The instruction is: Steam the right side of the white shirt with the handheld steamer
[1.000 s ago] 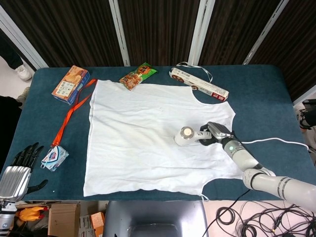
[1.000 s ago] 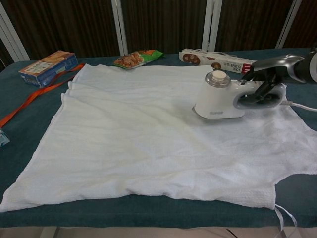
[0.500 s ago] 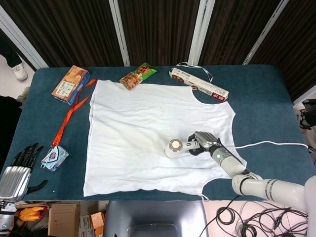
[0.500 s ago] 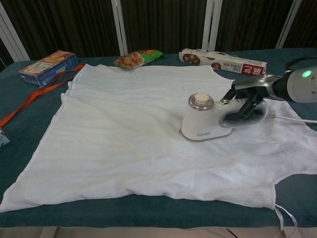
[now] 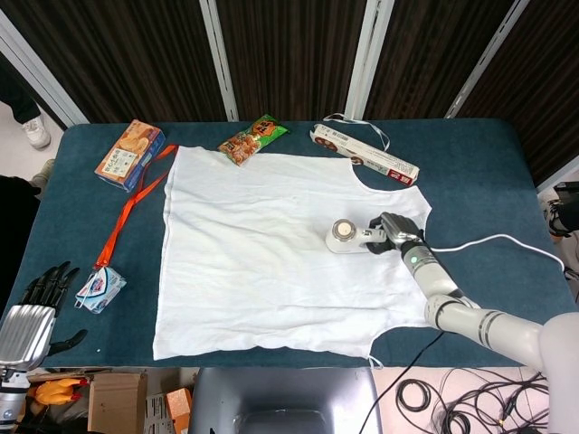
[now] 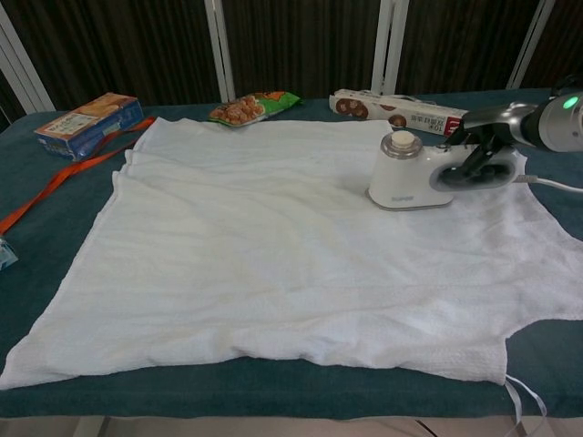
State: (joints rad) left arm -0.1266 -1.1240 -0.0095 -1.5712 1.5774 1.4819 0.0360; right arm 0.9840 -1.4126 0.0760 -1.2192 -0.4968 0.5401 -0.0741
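Right hand: the right hand (image 5: 394, 231) is wrapped round the handle of the handheld steamer (image 5: 347, 237), gripping it firmly from the 3 o'clock side.
Steamer: it stands flat on the white shirt (image 5: 262, 244), in the shirt's right half, just below the armhole at roughly 2 o'clock from the shirt's middle; its white cord (image 5: 493, 242) trails off toward 3 o'clock over the surface (image 5: 470, 172).
Left hand: the left hand (image 5: 36, 307) hangs off the surface's 8 o'clock corner, fingers spread, holding nothing.
Doing it well: I'd keep the soleplate flat and run slow, overlapping strokes along the right edge, from the armhole down to the other armhole, with the cord kept behind the hand so it doesn't drag the cloth. The fabric looks light, and pushing sideways too fast may bunch it.
Bystanders: a long box (image 5: 365, 155) and a snack bag (image 5: 252, 138) lie past the shirt's top edge, clear of the stroke.
Change: half a second ago the steamer sat lower and nearer the middle; it has now been pushed back up toward 1 o'clock, close to where it stood a second ago.
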